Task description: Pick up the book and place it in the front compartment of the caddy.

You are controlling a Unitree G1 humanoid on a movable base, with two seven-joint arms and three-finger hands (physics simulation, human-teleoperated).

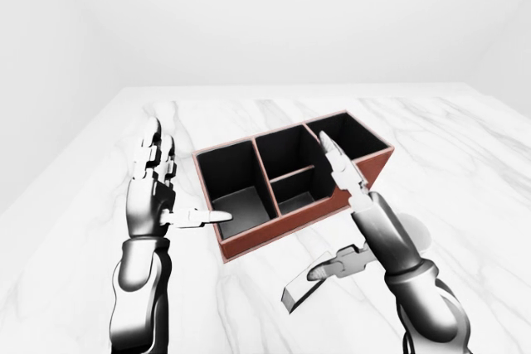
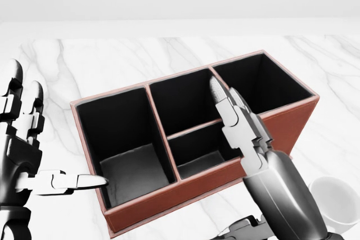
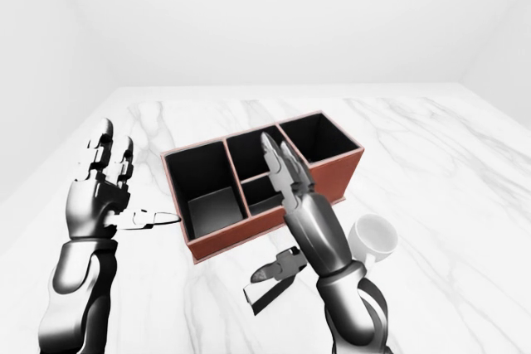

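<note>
Book (image 3: 267,294) lies on the table (image 3: 465,172) at the bottom of the right-eye view, just under your right hand (image 3: 286,209) & its thumb. It's a thin grey slab, tilted: long axis runs from lower left up toward the right, lower-left end nearest the view's bottom edge. Can't tell which face is up or where the spine is.

Your right hand: fingers straight & close together, pointing up-left over the caddy (image 2: 143,209); thumb sticks out to the left above the book. Not closed on anything. Whether the thumb touches the book, can't tell.

Your left hand (image 1: 153,196): fingers spread & upright, thumb pointing right, its tip at the caddy's left wall. Holds nothing.

Caddy: red-brown outside, black inside, sits skewed on the table, long axis rising left to right in the head view. Compartments: one big at left, middle split in two by a low divider, one big at right. All show bare black floors.

White mug (image 3: 373,236) stands on the table right of your right arm, near the caddy's lower right corner; inside looks blank white.
</note>
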